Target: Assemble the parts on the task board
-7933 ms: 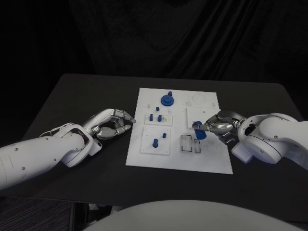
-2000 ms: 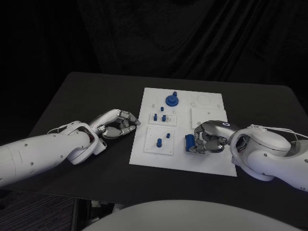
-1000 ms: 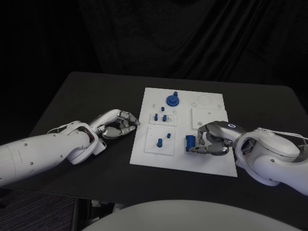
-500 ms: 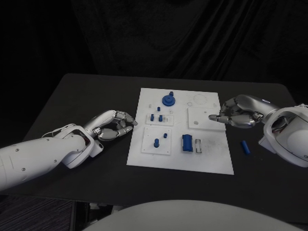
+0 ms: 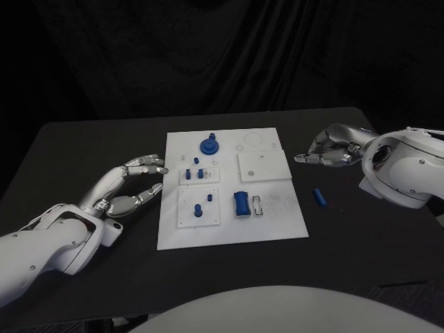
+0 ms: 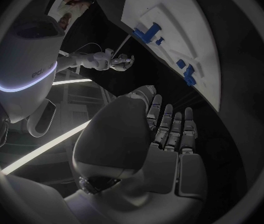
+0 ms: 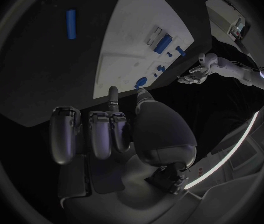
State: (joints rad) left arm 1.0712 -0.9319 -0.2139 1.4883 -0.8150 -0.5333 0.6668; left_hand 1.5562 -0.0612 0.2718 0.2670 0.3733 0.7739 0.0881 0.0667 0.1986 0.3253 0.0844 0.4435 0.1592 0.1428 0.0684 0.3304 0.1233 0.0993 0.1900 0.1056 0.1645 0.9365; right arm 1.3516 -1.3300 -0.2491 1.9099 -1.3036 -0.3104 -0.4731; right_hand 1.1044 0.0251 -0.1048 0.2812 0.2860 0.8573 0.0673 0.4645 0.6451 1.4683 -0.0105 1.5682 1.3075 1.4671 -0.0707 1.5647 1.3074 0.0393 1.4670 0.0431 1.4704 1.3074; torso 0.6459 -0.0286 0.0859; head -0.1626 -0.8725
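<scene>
We see the task board [image 5: 232,222] mid-table, with a blue block [image 5: 241,204] now seated in the slot near the board's right edge, toward its near corner; earlier the right hand was pressing it there. That insertion looks done to us. A loose blue peg [image 5: 320,197] lies on the black table [image 5: 382,243], just off the board's right edge, uncovered since the arm pulled away. The blue gear [image 5: 210,146] and small pegs [image 5: 192,173] sit where they were. The right hand [image 5: 332,147] has withdrawn to above the table beside the board's far right corner, fingers curled in, holding nothing. The left hand [image 5: 132,186] has spread flat, fingers apart, just off the board's left edge. We judge the loose peg is next.
</scene>
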